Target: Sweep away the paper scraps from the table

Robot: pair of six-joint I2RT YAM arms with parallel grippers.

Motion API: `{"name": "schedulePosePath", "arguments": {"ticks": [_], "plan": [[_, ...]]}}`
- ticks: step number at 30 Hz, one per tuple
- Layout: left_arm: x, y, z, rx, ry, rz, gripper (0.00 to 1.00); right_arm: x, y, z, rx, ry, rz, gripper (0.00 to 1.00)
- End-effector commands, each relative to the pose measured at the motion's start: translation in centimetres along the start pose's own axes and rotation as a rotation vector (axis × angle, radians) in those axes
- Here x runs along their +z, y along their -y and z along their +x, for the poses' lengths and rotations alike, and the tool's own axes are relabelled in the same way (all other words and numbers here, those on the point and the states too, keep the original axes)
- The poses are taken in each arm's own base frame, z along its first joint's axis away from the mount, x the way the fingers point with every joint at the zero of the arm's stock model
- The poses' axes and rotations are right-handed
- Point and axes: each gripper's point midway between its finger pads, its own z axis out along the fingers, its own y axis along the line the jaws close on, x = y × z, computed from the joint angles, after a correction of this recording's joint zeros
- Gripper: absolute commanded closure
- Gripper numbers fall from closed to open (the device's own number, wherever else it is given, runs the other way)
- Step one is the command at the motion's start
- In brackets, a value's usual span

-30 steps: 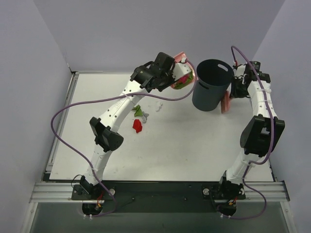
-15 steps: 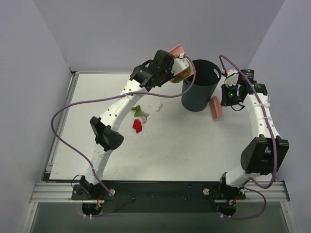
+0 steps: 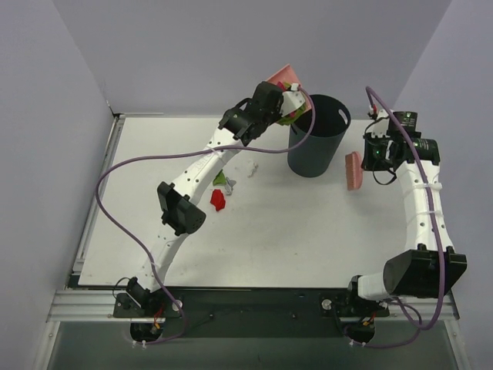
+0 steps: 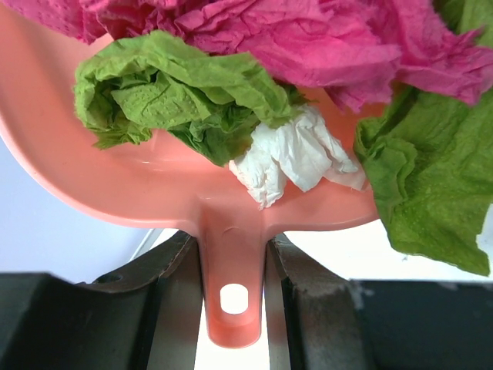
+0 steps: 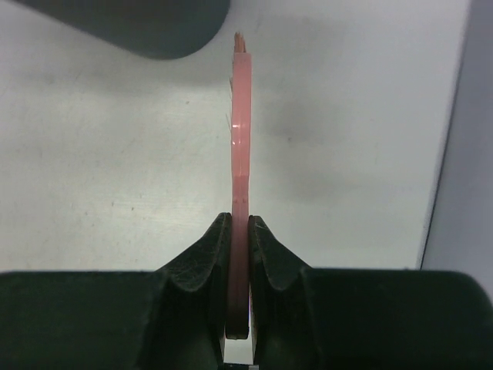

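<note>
Over the far half of the table (image 3: pixel 308 231), seen from the top camera, the left gripper (image 3: pixel 286 96) is holding a pink dustpan (image 3: pixel 282 75) tilted steeply at the rim of a dark bin (image 3: pixel 316 150). Loose paper scraps (image 3: pixel 218 199), red, green and white, are lying on the white surface beside the left arm, well left of the bin. The right gripper (image 3: pixel 363 160) is carrying a pink brush (image 3: pixel 353 169) just right of the bin, not touching it.

From the left wrist camera, the left gripper (image 4: pixel 233 270) is clamping both fingers (image 4: pixel 173 266) on the handle of the dustpan (image 4: pixel 154 185). Green, magenta and white paper scraps (image 4: pixel 192 100) are filling the pan.

From the right wrist camera, the right gripper (image 5: pixel 240 239) is squeezing the brush (image 5: pixel 242 116), seen edge-on and pointing away over the table (image 5: pixel 115 154). The bin (image 5: pixel 139 23) is showing at the upper left, apart from the brush.
</note>
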Motion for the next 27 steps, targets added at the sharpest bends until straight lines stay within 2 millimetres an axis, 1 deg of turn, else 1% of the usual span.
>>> {"name": "schedulePosePath", "arguments": {"ticks": [1,2,4,5,6,7,8,9,10,11,12,13,14,15,16,17,19,20,22,23,24,25,26,27], "plan": [[-1.9,-3.3,-3.3,-0.071,0.118,-0.089,1.0,-0.3,3.2,-2.8,0.127,0.03,0.153,1.0],[-2.0,-3.3,-3.4,-0.071,0.125,-0.081,1.0,0.5,3.5,-3.9,0.14,0.031,0.154,1.0],[-2.3,-3.1,-3.6,-0.094,0.137,-0.055,1.0,1.3,3.9,-5.5,0.144,0.043,0.157,1.0],[-2.7,-2.7,-3.5,-0.098,0.138,-0.024,1.0,2.8,4.2,-6.2,0.145,0.036,0.156,1.0],[-2.8,-2.3,-3.5,-0.109,0.143,0.004,1.0,2.7,4.4,-7.9,0.141,0.076,0.155,1.0],[-3.0,-1.9,-3.5,-0.129,0.144,0.027,1.0,3.3,4.6,-8.7,0.14,0.087,0.151,1.0],[-3.6,-1.7,-3.3,-0.131,0.136,0.051,1.0,4.8,4.7,-9.2,0.142,0.079,0.142,1.0],[-3.8,-1.0,-3.2,-0.133,0.134,0.086,1.0,4.7,4.3,-10.8,0.139,0.116,0.107,1.0],[-4.1,-0.7,-3.1,-0.143,0.131,0.104,1.0,5.1,4.1,-11.5,0.128,0.125,0.096,1.0],[-4.9,-0.9,-3.1,-0.144,0.13,0.115,1.0,6.4,4.1,-12.0,0.12,0.125,0.093,1.0],[-5.2,-0.7,-3.0,-0.149,0.128,0.129,1.0,6.9,3.9,-12.4,0.111,0.129,0.089,1.0],[-5.4,-0.5,-2.8,-0.149,0.123,0.144,1.0,6.7,3.7,-13.7,0.093,0.16,0.076,1.0],[-6.2,-0.8,-2.8,-0.154,0.126,0.152,1.0,8.0,3.5,-13.8,0.083,0.148,0.065,1.0],[-6.4,-0.8,-2.8,-0.16,0.128,0.16,1.0,8.3,3.1,-14.3,0.065,0.156,0.05,1.0],[-6.6,-0.7,-2.6,-0.171,0.124,0.169,1.0,8.5,2.3,-15.0,0.036,0.172,0.011,1.0],[-7.0,-0.9,-2.6,-0.173,0.127,0.172,1.0,9.3,2.1,-15.3,0.018,0.18,-0.011,1.0],[-7.2,-1.0,-2.4,-0.173,0.122,0.175,1.0,9.9,1.4,-15.7,-0.035,0.191,-0.055,1.0],[-7.2,-1.0,-2.2,-0.17,0.116,0.18,1.0,10.5,1.1,-15.6,-0.049,0.19,-0.079,1.0],[-7.0,-1.2,-1.7,-0.161,0.101,0.173,1.0,10.8,0.6,-15.3,-0.081,0.184,-0.122,1.0],[-6.9,-1.4,-1.5,-0.16,0.093,0.159,1.0,11.2,-0.2,-14.6,-0.116,0.175,-0.173,1.0],[-6.8,-1.6,-1.3,-0.158,0.086,0.146,1.0,11.3,-0.4,-14.1,-0.137,0.169,-0.194,1.0],[-6.7,-1.8,-1.4,-0.151,0.085,0.133,1.0,10.9,-0.9,-13.9,-0.158,0.177,-0.221,1.0],[-6.4,-2.4,-1.2,-0.147,0.079,0.1,1.0,11.2,-1.5,-12.9,-0.197,0.169,-0.264,1.0],[-6.3,-2.8,-1.3,-0.129,0.081,0.081,1.0,11.1,-1.8,-12.6,-0.216,0.17,-0.282,1.0]]}}
